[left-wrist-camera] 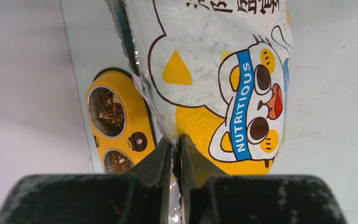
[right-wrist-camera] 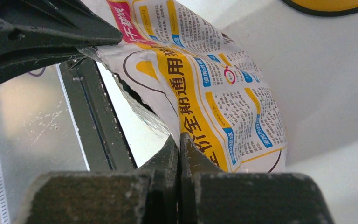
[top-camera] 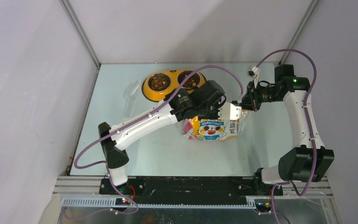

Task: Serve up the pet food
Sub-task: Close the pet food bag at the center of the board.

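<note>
The pet food bag (top-camera: 214, 128), crinkly yellow and white with a cartoon cat, stands mid-table between both arms. My left gripper (top-camera: 221, 108) reaches its top from the left. In the left wrist view it (left-wrist-camera: 177, 140) is shut on the foil edge of the bag (left-wrist-camera: 205, 70). My right gripper (top-camera: 248, 101) comes in from the right. Its own view shows it (right-wrist-camera: 181, 137) pinching the printed back of the bag (right-wrist-camera: 223, 93). Brown pet food (top-camera: 159, 82) lies in both steel cups of the yellow double bowl (top-camera: 171, 74).
A clear plastic scoop (top-camera: 131, 93) lies left of the bowl. The bowl (left-wrist-camera: 137, 116) sits just behind the bag, close to my left wrist. Grey walls close in the table on the left, back and right.
</note>
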You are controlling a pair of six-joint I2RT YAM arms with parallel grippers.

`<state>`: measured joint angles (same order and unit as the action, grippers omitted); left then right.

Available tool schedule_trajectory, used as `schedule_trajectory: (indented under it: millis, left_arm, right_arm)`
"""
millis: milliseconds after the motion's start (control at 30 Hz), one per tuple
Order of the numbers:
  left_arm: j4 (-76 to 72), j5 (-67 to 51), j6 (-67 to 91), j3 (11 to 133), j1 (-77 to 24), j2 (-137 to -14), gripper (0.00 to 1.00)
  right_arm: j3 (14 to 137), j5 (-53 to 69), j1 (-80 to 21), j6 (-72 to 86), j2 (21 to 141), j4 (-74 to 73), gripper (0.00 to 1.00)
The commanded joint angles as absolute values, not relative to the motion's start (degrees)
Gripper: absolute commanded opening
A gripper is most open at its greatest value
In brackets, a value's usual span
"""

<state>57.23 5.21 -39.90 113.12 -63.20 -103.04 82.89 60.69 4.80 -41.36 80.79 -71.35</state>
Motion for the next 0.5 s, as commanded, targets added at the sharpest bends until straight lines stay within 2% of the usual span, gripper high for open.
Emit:
schedule_trajectory:
  millis: [0,100,267,467]
  left_arm:
    - [55.48,7.82,-41.61,112.45,-64.64,-103.48,0.11]
    - [55.65,8.44,-41.9,112.17,-64.83,-103.61,0.01]
    - [57.16,7.55,-42.2,111.64,-64.75,-103.06,0.0]
    - [63.22,-3.86,-39.05,116.11,-60.75,-103.28,0.0]
  right_arm:
    - [87.83,68.58,5.74,-41.22,81.37,-70.87,0.0]
    - [88.46,68.51,6.0,-42.48,81.6,-72.03,0.0]
    - [88.84,66.59,6.15,-45.21,81.08,-73.43,0.0]
    - [86.33,63.85,5.5,-54.46,76.74,-74.41,0.0]
